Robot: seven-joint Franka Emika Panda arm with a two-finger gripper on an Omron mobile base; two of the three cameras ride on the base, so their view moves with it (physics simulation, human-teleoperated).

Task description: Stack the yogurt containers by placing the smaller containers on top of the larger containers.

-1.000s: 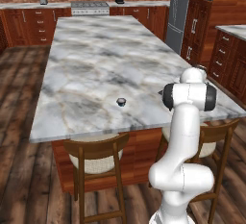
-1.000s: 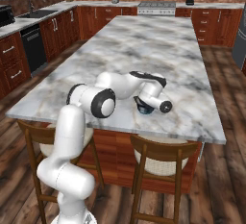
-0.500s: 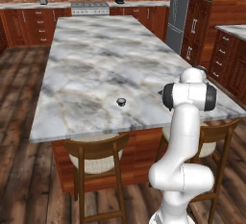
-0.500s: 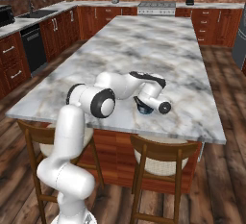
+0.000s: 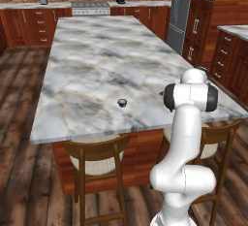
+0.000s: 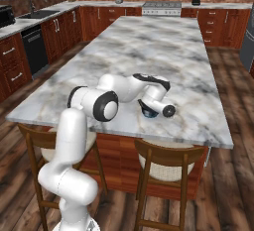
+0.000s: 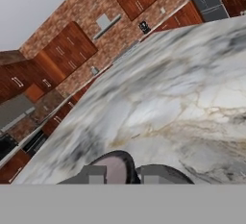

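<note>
Marble island top [image 6: 149, 46], gripper [image 7: 120, 175] low over it, jaws closed on the larger yogurt cup [image 6: 147, 111], pale top seen between the fingers [image 7: 93, 174]. Smaller cup [image 5: 122, 103] sits well apart from the hand, untouched on the marble.

White Franka arm [image 6: 74, 141] — glossy rounded tube links, smooth shells, bulbous curved base section at 6 o'clock in both base views. Joints capped with dark charcoal rings; big black band round the shoulder joint [image 5: 190, 97] in the left base view. Wrist end carries a dark round cap with pale centre [image 6: 169, 110]. Gripper [image 7: 120, 176] fingertips look grey, blocky — small square pads. No cables, screws or markings visible.
</note>
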